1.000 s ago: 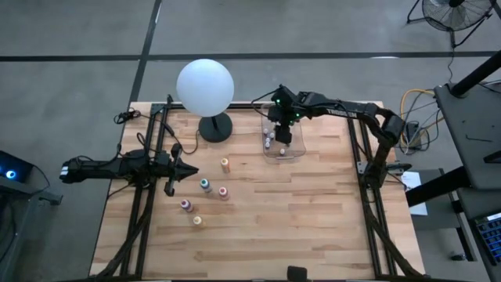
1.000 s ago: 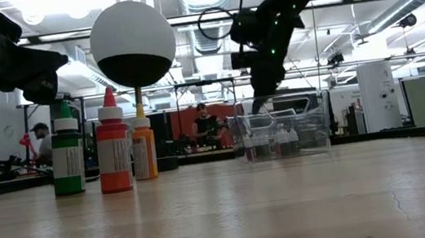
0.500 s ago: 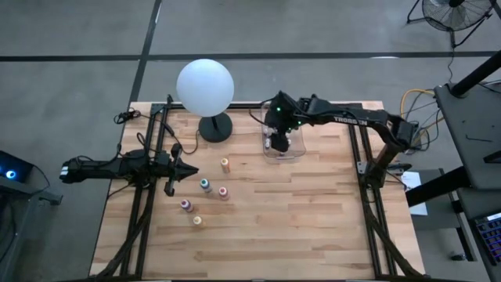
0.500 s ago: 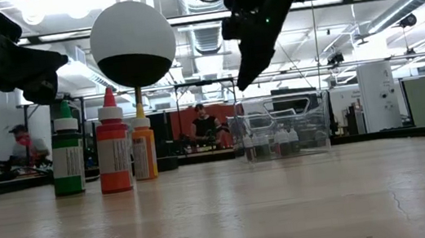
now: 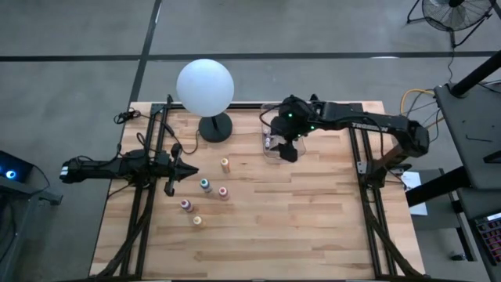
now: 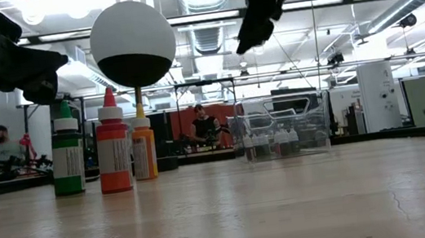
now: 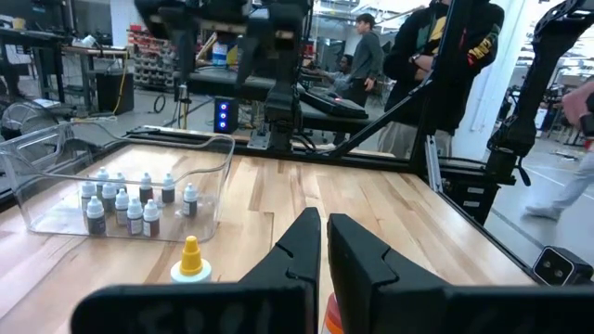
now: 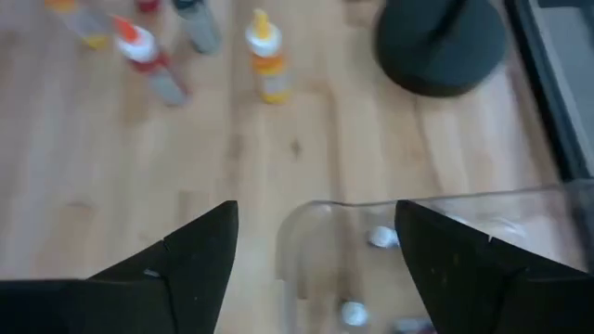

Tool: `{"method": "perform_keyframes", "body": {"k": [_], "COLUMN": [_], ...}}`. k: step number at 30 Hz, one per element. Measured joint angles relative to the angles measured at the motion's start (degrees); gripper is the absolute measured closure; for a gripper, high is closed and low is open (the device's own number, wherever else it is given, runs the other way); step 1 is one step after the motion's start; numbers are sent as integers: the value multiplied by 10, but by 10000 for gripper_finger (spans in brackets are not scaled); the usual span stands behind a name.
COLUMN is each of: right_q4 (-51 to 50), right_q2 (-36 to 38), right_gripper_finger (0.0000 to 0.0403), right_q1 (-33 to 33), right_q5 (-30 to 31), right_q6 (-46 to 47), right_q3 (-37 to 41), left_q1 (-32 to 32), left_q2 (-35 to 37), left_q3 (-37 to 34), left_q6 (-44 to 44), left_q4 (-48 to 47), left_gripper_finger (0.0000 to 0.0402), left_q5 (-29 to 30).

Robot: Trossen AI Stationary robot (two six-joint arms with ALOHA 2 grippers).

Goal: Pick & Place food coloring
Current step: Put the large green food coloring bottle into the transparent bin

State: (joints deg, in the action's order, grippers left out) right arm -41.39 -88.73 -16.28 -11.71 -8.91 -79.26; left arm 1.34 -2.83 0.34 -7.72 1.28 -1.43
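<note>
— Five larger food-colouring dropper bottles were seen standing loose on the pale wooden table: an orange-bodied bottle with a yellow cap, a teal bottle, a pink bottle, a second pinkish bottle and a yellow bottle. Where were the small ones kept?

— The small dark-and-white dropper bottles were gathered upright inside the clear plastic bin, which was set near the far edge, beside the black base of the white globe lamp.

— How was the right gripper placed?

— It was held above the near edge of the bin, its fingers spread wide apart, and nothing was gripped between them.

— And the left gripper?

— It was parked over the table's left side, near the orange-bodied bottle, with its fingers pressed together and nothing between them.
</note>
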Motion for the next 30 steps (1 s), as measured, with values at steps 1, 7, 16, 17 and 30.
{"method": "perform_keyframes", "body": {"k": [1, 7, 16, 17, 30], "right_q4": [0, 0, 13, 19, 121], "right_q2": [6, 33, 47, 47, 40], "right_gripper_finger": [119, 122, 125, 126, 127], "right_q1": [1, 16, 50, 53, 73], "right_q5": [-14, -50, -49, -49, -48], "right_q6": [6, 33, 89, 100, 189], "right_q3": [1, 2, 3, 3, 10], "left_q1": [0, 0, 0, 0, 0], "left_q2": [0, 0, 0, 0, 0], "left_q3": [0, 0, 0, 0, 0], "left_q6": [0, 0, 0, 0, 1], "left_q4": [0, 0, 0, 0, 2], "left_gripper_finger": [401, 401, 401, 401, 401], "left_q5": [0, 0, 0, 0, 0]}}
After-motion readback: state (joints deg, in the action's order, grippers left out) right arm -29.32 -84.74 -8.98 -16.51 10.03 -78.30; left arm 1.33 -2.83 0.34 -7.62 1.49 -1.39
